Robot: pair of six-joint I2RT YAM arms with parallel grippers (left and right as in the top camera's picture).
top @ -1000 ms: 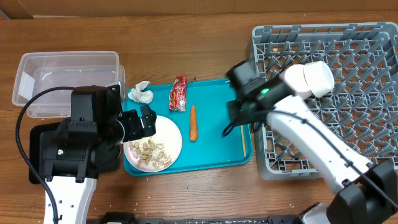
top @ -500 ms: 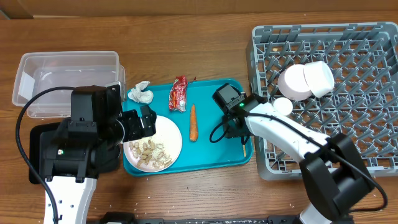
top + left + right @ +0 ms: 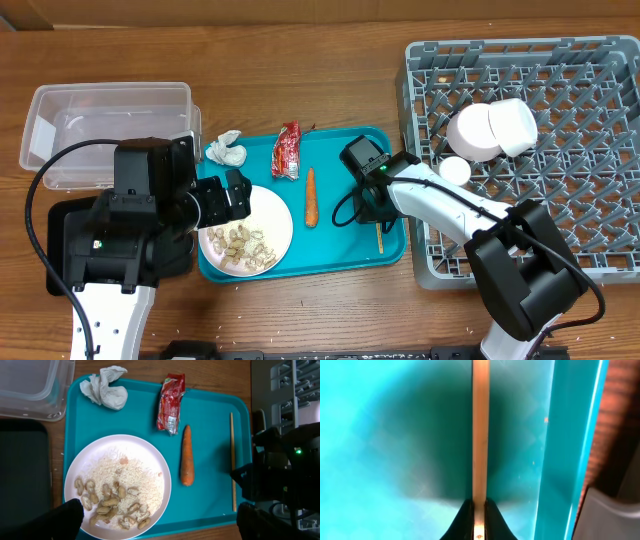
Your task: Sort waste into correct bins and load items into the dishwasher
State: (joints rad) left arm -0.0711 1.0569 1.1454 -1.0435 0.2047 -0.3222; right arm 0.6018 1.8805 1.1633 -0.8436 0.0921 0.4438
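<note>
Right hand (image 3: 479, 519) is now down off rack (image 3: 600, 200) edge, at tray (image 3: 395, 435), w/ fingers closed on 1 chopstick (image 3: 480, 425). Left hand (image 3: 159, 520) hovers over plate (image 3: 125, 450), spread wide.

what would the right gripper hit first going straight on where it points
Likely the chopstick lying between the right gripper's fingertips, then the teal tray right beneath it; depth is unclear.
</note>
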